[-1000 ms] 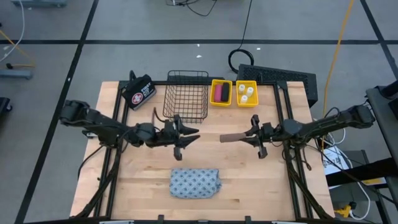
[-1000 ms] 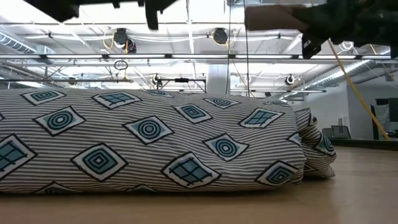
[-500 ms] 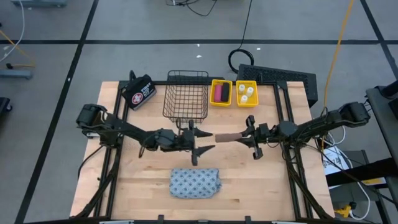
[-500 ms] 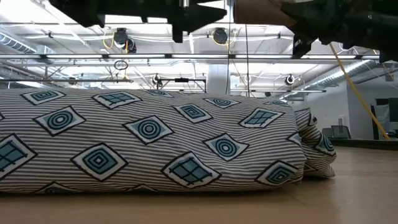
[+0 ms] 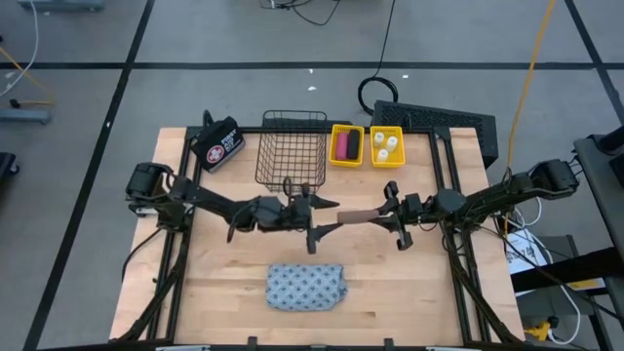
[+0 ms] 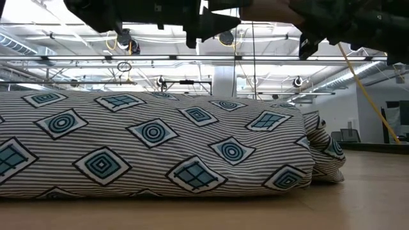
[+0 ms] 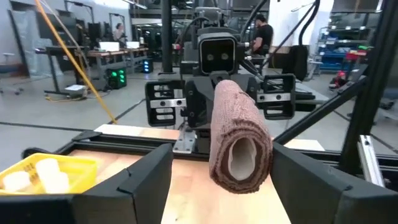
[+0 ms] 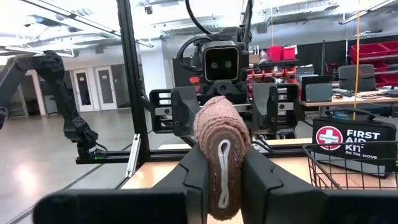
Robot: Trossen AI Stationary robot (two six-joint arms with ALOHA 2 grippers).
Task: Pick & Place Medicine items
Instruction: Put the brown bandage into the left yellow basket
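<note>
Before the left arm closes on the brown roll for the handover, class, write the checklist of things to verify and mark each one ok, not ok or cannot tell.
1. Right claw shut on the brown roll: ok.
2. Left claw open, a finger on each side of the roll's free end: ok.
3. Roll held clear above the table: ok.
4. Left fingers already touching the roll: cannot tell.
5. Patterned pouch lying apart from both arms: ok.
6. Wire basket free to receive it: cannot tell.
</note>
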